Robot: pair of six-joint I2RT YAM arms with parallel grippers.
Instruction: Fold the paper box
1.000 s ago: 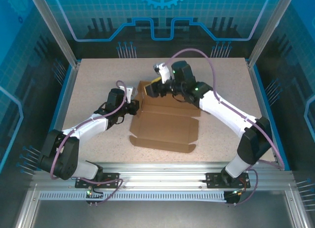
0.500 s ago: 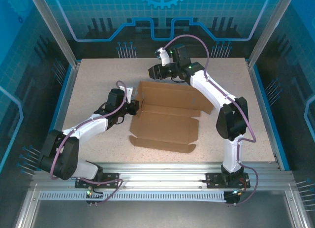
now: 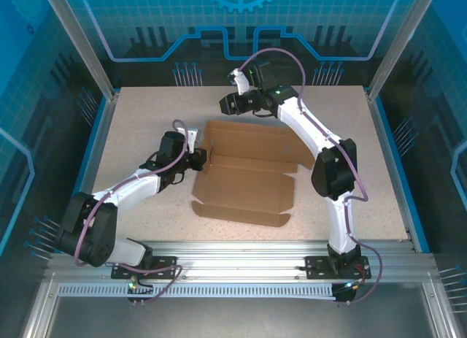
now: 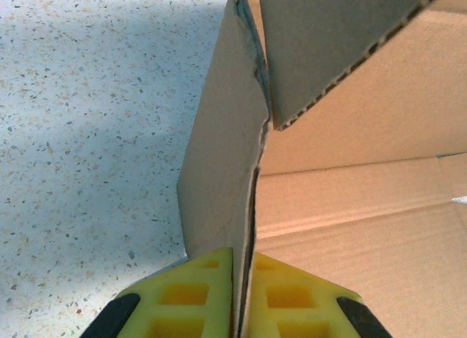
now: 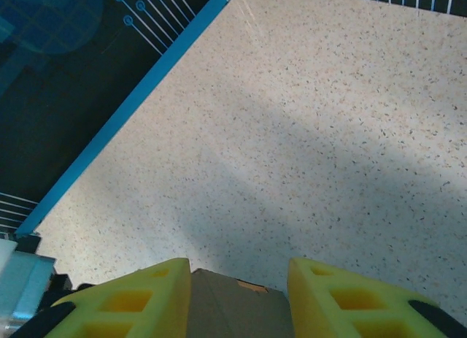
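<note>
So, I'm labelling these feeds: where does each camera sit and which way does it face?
Top external: above and behind, looking down at the table; left arm and right arm show.
Left wrist: looks along the left gripper, shut on a raised flap of the paper box.
Right wrist: looks down past the part-open right gripper at the table.
Shared: all see the paper box.

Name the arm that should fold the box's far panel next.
Probably right: the right gripper hangs part open at the box's far edge, while the left gripper is shut on its left flap.
</note>
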